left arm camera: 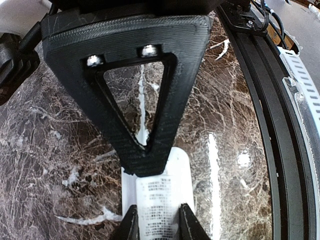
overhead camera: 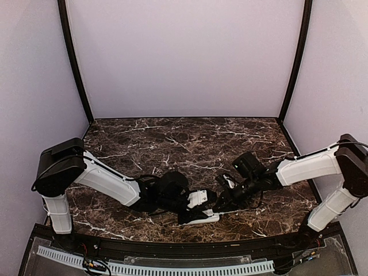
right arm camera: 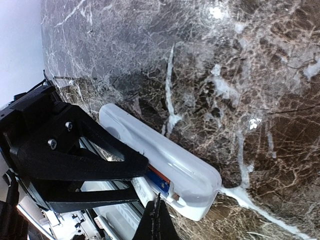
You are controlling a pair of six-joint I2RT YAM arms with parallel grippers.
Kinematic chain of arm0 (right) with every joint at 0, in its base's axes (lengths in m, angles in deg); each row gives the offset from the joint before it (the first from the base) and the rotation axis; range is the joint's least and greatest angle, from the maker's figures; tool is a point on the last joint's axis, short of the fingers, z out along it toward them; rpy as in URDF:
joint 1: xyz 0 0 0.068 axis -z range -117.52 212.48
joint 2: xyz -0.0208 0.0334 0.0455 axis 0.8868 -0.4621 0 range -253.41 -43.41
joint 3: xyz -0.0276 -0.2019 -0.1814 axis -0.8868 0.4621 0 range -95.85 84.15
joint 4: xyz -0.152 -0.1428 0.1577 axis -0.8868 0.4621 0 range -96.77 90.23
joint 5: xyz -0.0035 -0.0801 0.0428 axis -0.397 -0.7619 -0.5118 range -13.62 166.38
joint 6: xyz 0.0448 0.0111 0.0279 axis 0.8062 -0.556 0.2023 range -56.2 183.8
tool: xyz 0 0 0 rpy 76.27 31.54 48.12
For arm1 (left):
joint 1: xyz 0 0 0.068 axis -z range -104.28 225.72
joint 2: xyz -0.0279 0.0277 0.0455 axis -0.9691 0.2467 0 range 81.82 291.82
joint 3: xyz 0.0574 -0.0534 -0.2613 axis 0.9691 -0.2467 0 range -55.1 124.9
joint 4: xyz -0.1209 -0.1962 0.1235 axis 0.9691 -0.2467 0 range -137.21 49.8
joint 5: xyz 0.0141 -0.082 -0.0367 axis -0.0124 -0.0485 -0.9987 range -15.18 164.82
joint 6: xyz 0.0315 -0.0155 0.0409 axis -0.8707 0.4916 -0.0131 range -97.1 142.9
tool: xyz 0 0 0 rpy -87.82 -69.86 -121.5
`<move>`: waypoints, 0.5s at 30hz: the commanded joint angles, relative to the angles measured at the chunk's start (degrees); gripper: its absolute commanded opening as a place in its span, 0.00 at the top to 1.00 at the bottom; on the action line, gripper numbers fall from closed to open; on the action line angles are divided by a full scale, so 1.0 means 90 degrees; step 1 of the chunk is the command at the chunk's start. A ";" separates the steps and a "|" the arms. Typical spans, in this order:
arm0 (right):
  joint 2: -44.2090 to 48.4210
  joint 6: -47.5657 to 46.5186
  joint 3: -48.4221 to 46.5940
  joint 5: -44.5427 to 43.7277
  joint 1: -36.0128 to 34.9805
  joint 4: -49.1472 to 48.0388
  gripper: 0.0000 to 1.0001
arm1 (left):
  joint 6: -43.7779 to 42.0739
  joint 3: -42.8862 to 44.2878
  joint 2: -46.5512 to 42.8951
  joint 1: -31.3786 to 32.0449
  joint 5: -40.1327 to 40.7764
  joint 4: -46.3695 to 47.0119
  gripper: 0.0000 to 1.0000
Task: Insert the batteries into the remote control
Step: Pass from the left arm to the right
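Seating looks under way on the marble bench. Clamped across the labelled back of the remote control, the left pincer stands narrowly parted. Just beside the remote's open end, the right pincer has its tips pressed together, seemingly empty; a blue-and-orange battery shows there. Next it wants pressing home gently.

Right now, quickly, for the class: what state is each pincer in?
Left pincer: closed on the remote control, gripping its sides.
Right pincer: closed, tips together, nothing seen between them.
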 commanded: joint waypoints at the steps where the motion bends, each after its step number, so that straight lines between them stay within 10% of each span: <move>1: -0.0170 0.0088 0.0136 0.0210 -0.0080 -0.0503 1.00 | -0.0081 -0.0055 0.0004 0.0026 0.0064 -0.0621 0.87; 15: -0.0361 0.0163 0.0319 0.0084 -0.0090 -0.0781 1.00 | -0.0130 0.0003 0.0066 0.0026 0.0054 -0.0749 0.74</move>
